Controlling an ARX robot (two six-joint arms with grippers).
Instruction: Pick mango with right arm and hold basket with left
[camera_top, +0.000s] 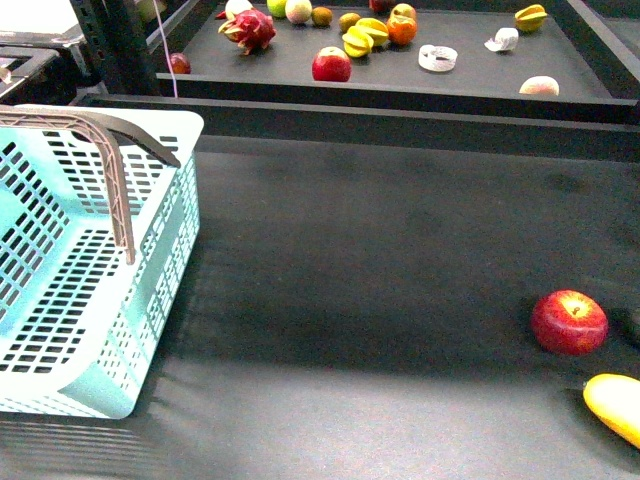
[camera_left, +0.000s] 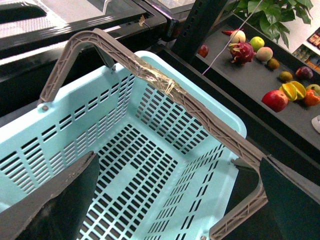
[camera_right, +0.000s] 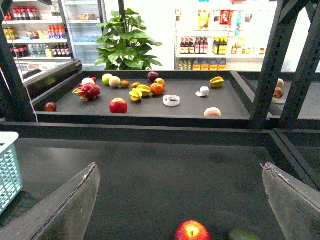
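Mango (camera_top: 615, 405) lies on the dark table (camera_top: 380, 300), just beside the red apple (camera_top: 569, 322). It's not between the fingers of the right pincer (camera_right: 180, 167), which are spread wide and empty; that wrist view shows the apple and part of a dark green item beside it. Best move, I'd say: pull back and down, straddle the mango's narrow width, don't nudge the apple. Left pincer (camera_left: 177, 157) — also released — hangs over the basket (camera_left: 125, 105), with the handle (camera_left: 200, 112) crossing between its fingers — clamp there.
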